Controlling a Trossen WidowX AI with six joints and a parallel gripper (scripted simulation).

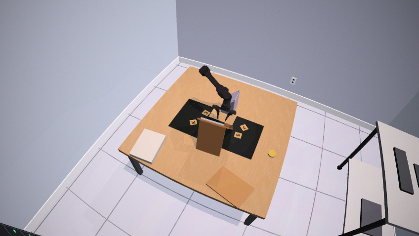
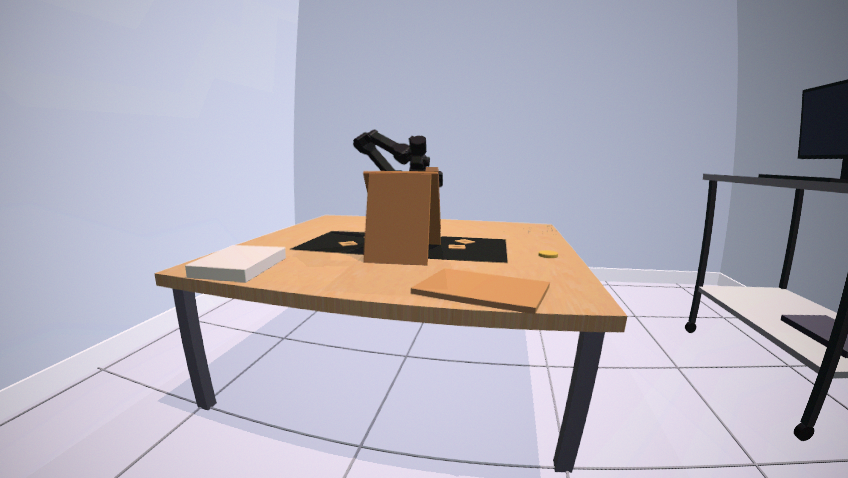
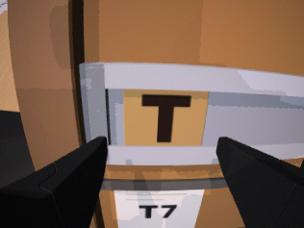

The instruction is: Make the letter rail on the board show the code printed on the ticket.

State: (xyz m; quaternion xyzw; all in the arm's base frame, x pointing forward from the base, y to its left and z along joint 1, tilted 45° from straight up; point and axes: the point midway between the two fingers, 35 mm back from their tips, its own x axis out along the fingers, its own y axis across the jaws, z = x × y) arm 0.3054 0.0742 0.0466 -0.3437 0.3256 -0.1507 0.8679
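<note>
The brown board (image 1: 210, 137) (image 2: 396, 219) (image 3: 144, 28) stands upright and carries the pale letter rail (image 1: 211, 121) (image 3: 159, 76). A T tile (image 3: 165, 131) sits upright in the rail near its left end wall, with a narrow gap between them; the rail right of it looks empty. The ticket (image 3: 192, 201) below reads T7. My gripper (image 1: 221, 119) (image 3: 164, 144) is open in front of the rail, its fingers apart on either side of the T tile, holding nothing. The 7 tile (image 1: 243, 127) and 5 tile (image 1: 237, 135) lie right of the board; the C tile (image 1: 205, 112) and K tile (image 1: 192, 122) lie left.
The loose tiles lie on a black mat (image 1: 246, 149) (image 2: 486, 252). A white block (image 1: 147, 145) (image 2: 234, 261), an orange slab (image 1: 230, 186) (image 2: 481, 289) and a yellow disc (image 1: 272, 153) (image 2: 547, 254) are on the counter. A pale purple panel (image 1: 235, 99) stands beside the arm.
</note>
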